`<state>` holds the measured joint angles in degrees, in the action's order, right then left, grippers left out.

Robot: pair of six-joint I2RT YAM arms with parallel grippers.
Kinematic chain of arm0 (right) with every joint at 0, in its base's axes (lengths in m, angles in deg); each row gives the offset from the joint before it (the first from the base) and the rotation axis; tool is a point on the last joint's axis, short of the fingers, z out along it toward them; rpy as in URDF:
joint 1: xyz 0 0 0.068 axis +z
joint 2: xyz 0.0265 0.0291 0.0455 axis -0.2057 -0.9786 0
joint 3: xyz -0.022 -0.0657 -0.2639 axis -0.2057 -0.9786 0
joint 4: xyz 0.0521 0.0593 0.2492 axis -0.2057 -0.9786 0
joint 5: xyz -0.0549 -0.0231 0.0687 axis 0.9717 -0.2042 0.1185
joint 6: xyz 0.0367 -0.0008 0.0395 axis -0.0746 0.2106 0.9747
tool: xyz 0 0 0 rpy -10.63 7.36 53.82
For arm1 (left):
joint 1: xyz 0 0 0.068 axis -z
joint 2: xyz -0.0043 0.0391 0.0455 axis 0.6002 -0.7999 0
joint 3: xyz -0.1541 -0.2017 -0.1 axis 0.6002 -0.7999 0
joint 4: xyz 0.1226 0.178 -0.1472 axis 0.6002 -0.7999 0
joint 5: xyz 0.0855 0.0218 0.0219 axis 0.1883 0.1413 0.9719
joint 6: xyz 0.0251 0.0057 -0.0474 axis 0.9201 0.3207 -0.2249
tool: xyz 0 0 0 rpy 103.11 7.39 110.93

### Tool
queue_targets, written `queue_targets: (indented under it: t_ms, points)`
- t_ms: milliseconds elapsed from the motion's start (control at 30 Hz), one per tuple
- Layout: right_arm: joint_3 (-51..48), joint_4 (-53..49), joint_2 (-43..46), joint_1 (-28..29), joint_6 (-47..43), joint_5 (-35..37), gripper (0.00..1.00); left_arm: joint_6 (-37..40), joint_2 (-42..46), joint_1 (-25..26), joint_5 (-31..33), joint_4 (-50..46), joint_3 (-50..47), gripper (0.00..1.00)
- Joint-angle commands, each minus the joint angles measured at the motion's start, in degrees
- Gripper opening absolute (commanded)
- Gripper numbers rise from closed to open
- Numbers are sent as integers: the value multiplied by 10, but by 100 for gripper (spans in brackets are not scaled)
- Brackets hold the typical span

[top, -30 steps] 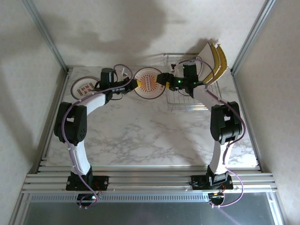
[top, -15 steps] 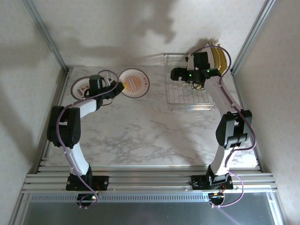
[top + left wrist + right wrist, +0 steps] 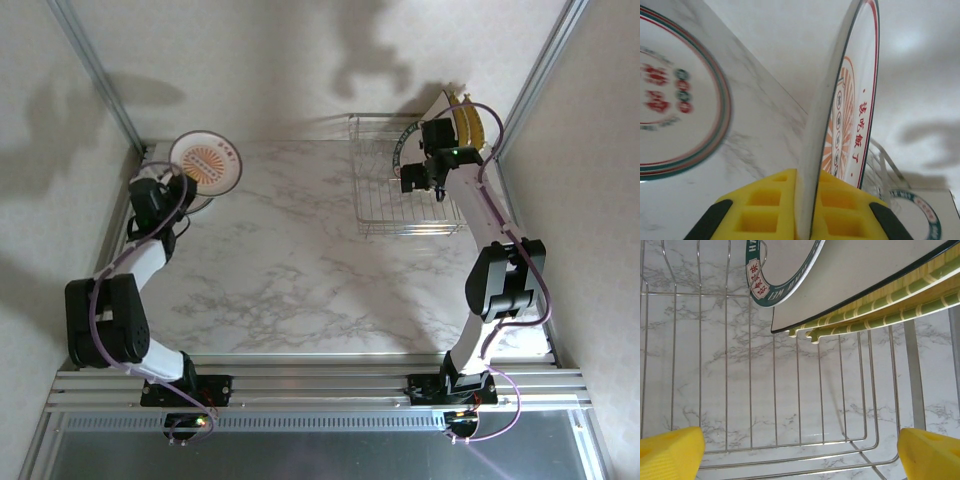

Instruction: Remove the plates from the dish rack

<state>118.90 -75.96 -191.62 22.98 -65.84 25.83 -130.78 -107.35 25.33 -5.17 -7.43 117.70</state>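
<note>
Since half a second ago, the left arm swung its plate from the middle of the table toward the far left corner, and the right arm shifted a little to the right over the rack. In the left wrist view the left gripper [image 3: 807, 212] had its yellow pads pressed together on the edge of a round white plate with an orange centre pattern [image 3: 852, 100], which it held nearly flat, face up. Beside it, a second round white plate with a teal and red rim [image 3: 670, 100] lay flat on the white marble table [image 3: 300, 260].

The right gripper [image 3: 800, 452] hung with its fingers spread wide above the silver wire dish rack [image 3: 797, 390], holding nothing. In the rack leaned a round plate with a teal rim [image 3: 770, 287], a white square plate [image 3: 865, 275] and mustard-yellow lined square plates [image 3: 880, 315].
</note>
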Motion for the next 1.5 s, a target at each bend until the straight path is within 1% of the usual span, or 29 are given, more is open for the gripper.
queue_targets:
  t_ms: [0, 133, 233, 300, 567, 733, 800, 900, 1133, 1233, 1333, 1367, 1400, 1467]
  points:
    - [-8, 0, 9, -1, -8, -5, 99, -23, 25, -33, 48, 43, -29, 0]
    - [-4, -4, 7, -2, -8, -19, 99, -49, 13, -71, 38, 80, -59, 0]
    - [-9, 3, 10, -1, -8, -21, 99, -60, -16, -86, 24, 106, -60, 0]
    - [-8, 1, 7, -2, -7, -25, 99, -67, -34, -91, 26, 120, -59, 0]
    - [-11, -1, 7, -1, -11, -26, 99, -96, -130, -100, -4, 161, -26, 0]
    - [-10, 3, 4, -1, -12, -29, 99, -91, -170, -101, 9, 170, -7, 0]
    - [0, -4, 0, -2, -12, -37, 99, -87, -185, -102, 16, 162, 5, 0]
    - [10, -7, -1, -2, -14, -35, 99, -94, -211, -101, 11, 172, 22, 0]
    - [21, -11, -6, -2, -15, -37, 99, -98, -261, -101, 0, 159, 69, 0]
    - [21, -13, -6, -1, -15, -46, 99, -99, -275, -101, -7, 148, 85, 0]
    - [18, -9, -3, -2, -13, -56, 99, -90, -278, -99, -3, 116, 100, 0]
    - [19, -10, -3, -2, -13, -59, 99, -86, -276, -98, 0, 108, 101, 1]
    - [18, -9, -2, -2, -13, -60, 99, -82, -275, -98, 2, 100, 102, 5]
    - [18, -8, 1, -2, -13, -61, 99, -74, -272, -98, 6, 88, 103, 8]
